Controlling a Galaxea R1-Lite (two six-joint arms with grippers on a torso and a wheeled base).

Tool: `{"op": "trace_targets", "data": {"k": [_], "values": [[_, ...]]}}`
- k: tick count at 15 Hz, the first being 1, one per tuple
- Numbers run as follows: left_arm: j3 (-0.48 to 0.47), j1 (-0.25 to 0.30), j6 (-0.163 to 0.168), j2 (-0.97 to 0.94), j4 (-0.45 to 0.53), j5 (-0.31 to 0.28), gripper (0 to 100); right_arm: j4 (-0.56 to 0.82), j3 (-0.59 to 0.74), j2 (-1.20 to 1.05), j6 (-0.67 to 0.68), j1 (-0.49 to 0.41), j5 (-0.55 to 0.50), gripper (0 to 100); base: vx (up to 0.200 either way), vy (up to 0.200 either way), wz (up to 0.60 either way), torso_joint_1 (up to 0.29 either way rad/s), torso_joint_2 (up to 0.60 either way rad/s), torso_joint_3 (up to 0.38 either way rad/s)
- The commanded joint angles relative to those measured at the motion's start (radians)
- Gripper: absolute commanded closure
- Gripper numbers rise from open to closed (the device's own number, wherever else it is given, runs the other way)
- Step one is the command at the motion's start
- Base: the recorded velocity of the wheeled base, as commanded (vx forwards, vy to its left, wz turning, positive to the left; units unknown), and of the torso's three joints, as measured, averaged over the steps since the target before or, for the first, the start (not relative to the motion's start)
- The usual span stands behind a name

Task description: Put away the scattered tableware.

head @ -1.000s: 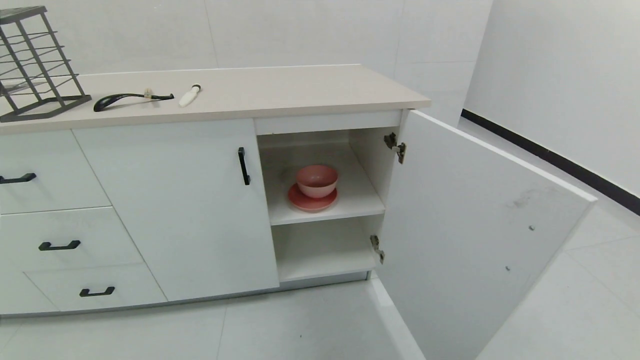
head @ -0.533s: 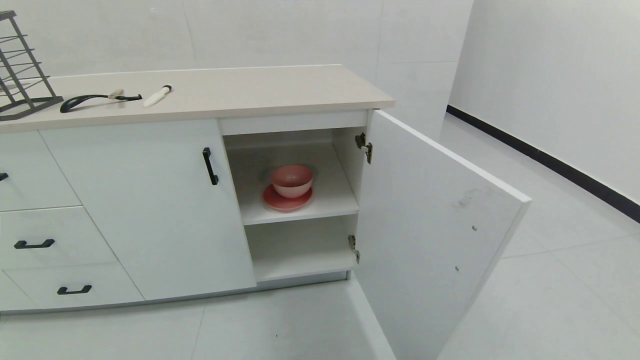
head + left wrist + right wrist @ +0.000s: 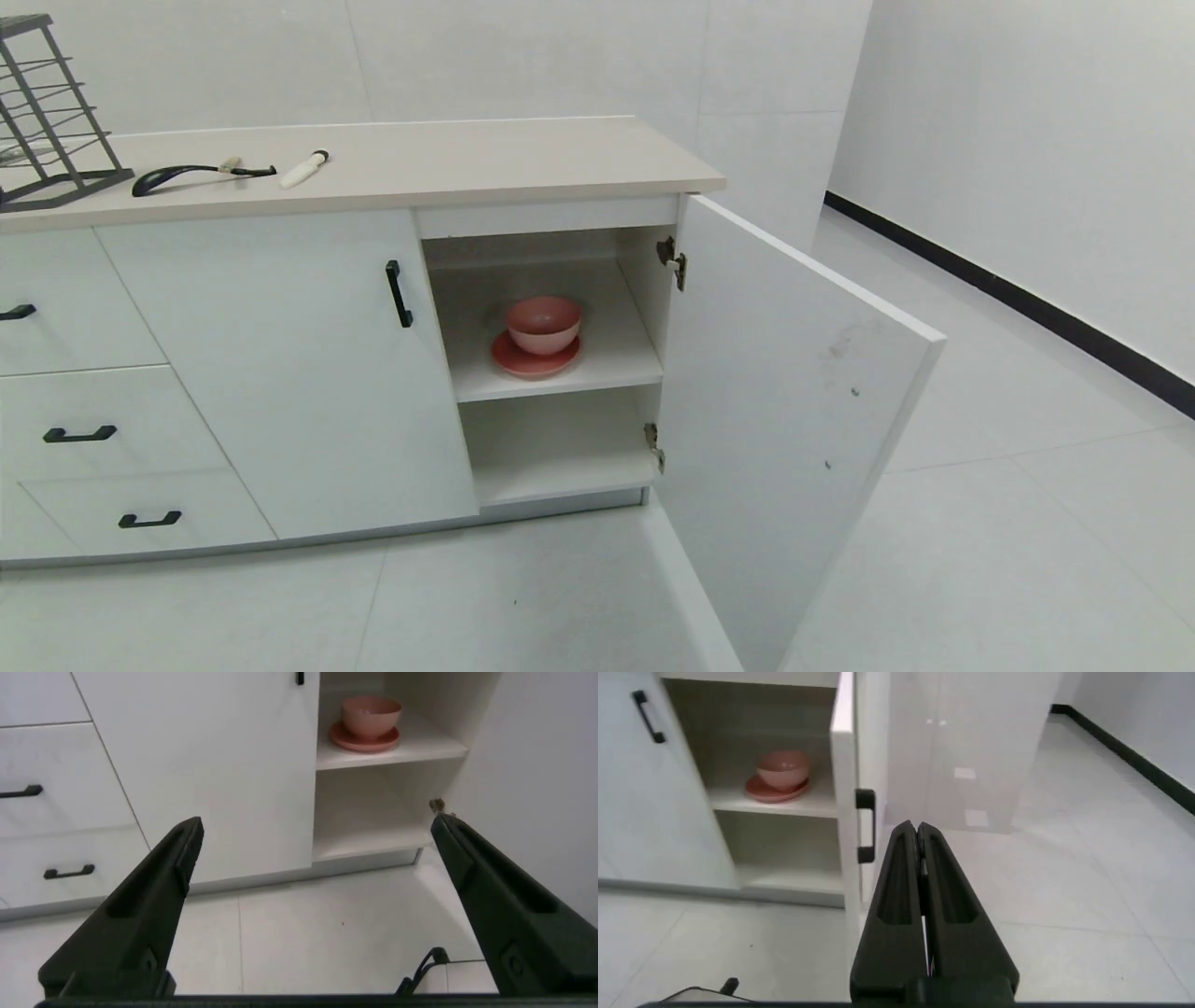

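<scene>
White cabinet (image 3: 280, 373): fills centre-left, door (image 3: 794, 420) swung open toward lower right; beige countertop (image 3: 467, 163): spans upper left; left gripper (image 3: 316, 826): faces the cabinet, fingers wide apart; right gripper (image 3: 917, 829): faces the door edge, fingers pressed together; pink bowl (image 3: 543, 323): sits on pink plate (image 3: 537, 367), upper shelf, centre; black spoon (image 3: 187, 175): lies on countertop, upper left, long axis left-right, handle pointing right

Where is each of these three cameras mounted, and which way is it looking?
Head view: on the robot's head, looking forward and down at the countertop and open cabinet door.
Left wrist view: on the left wrist, facing the shelves and floor between its own wide-open jaws.
Right wrist view: on the right wrist, facing the door's edge past its own shut jaws.
Shared: all three see the pink bowl on its plate inside.
</scene>
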Motion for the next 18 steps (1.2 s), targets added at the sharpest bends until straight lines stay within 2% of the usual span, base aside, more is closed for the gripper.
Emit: {"op": "trace_targets", "data": {"k": [1, 2, 4, 5, 10, 12, 18], "values": [[0.0, 0.0, -0.001, 0.001, 0.0, -0.001, 0, -0.205, -0.1, 0.461, -0.038, 0.045, 0.03, 100, 0.0, -0.2, 0.0, 0.007, 0.0, 0.002], [0.0, 0.0, -0.001, 0.001, 0.0, -0.001, 0, -0.34, -0.111, 0.588, -0.041, 0.043, 0.032, 100, 0.0, -0.2, 0.0, -0.002, 0.0, 0.007], [0.0, 0.0, -0.001, 0.001, 0.0, -0.001, 0, -0.458, -0.135, 0.719, -0.041, 0.04, 0.07, 100, 0.0, -0.2, 0.0, 0.002, 0.0, 0.002], [0.0, 0.0, -0.001, 0.001, 0.0, -0.001, 0, -0.469, -0.137, 0.743, -0.043, 0.04, 0.081, 100, 0.0, -0.2, 0.0, 0.002, 0.0, 0.002], [0.0, 0.0, -0.001, 0.001, 0.0, -0.001, 0, -0.474, -0.135, 0.783, -0.044, 0.075, 0.131, 100, 0.0, 0.0, 0.0, 0.0, 0.0, 0.0], [0.0, 0.0, -0.001, 0.001, 0.0, -0.001, 0, -0.481, -0.134, 0.797, -0.044, 0.091, 0.131, 100, 0.0, 0.1, 0.0, 0.004, 0.0, -0.001], [0.0, 0.0, -0.001, 0.001, 0.0, -0.001, 0, -0.569, -0.177, 0.926, -0.044, 0.126, 0.131, 100, 0.0, 0.0, 0.0, 0.0, 0.0, 0.0]]}}
